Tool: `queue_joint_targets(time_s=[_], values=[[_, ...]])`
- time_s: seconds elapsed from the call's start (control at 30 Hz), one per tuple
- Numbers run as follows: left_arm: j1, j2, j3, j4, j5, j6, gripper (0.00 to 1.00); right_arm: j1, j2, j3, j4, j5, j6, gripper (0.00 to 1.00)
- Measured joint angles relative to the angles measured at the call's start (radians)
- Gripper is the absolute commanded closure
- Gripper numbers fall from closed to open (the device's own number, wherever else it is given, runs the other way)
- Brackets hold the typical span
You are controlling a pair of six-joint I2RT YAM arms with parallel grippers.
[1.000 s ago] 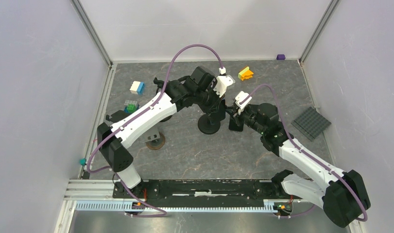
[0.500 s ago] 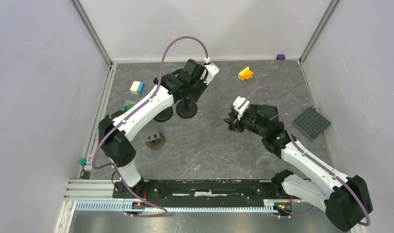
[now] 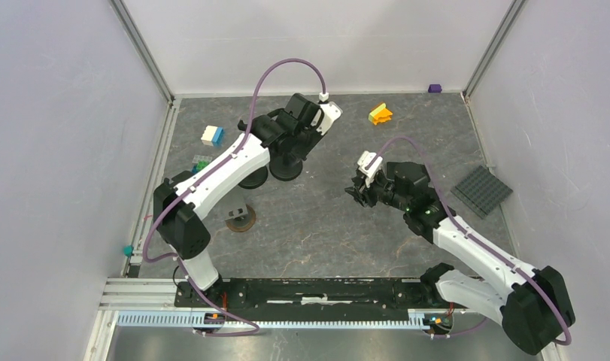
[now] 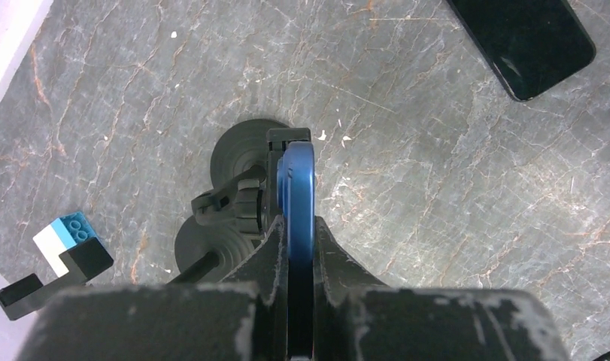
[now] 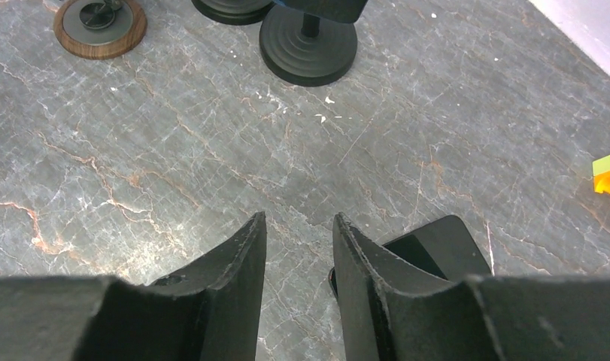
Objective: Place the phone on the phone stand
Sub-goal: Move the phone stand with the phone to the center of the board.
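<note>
Two black stands (image 5: 308,45), two phones (image 4: 523,41), one wood-rimmed disc (image 3: 241,219), one grey baseplate (image 3: 481,191) — and four small brick clusters (image 3: 212,135).

- Your left arm (image 3: 226,171) and right arm (image 3: 478,250): white link shells, black joint housings.
- A purple cable (image 3: 283,66) runs along each arm and ends in a white plug (image 3: 323,96) at the wrist.
- You get a small green light (image 3: 408,210) on the right forearm.
- Fingers (image 5: 230,259): matte black, edges scuffed grey.
</note>
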Motion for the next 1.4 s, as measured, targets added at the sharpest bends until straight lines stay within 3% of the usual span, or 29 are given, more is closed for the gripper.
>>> queue_joint_targets(time_s=[0.2,0.53,1.03,1.4], values=[[0.006,0.000,0.006,-0.008,0.043,0.001,0.98,0.000,0.062,0.019,0.010,-0.008,0.007,0.44],[0.053,0.000,0.065,-0.087,0.223,0.000,0.98,0.000,0.137,0.087,0.086,-0.021,0.040,0.41],[0.152,0.000,0.061,-0.059,0.476,0.043,0.98,-0.008,0.183,0.096,0.123,-0.042,0.059,0.36],[0.153,-0.011,-0.017,0.043,0.512,0.073,0.80,-0.008,0.248,0.150,0.152,-0.066,0.066,0.34]])
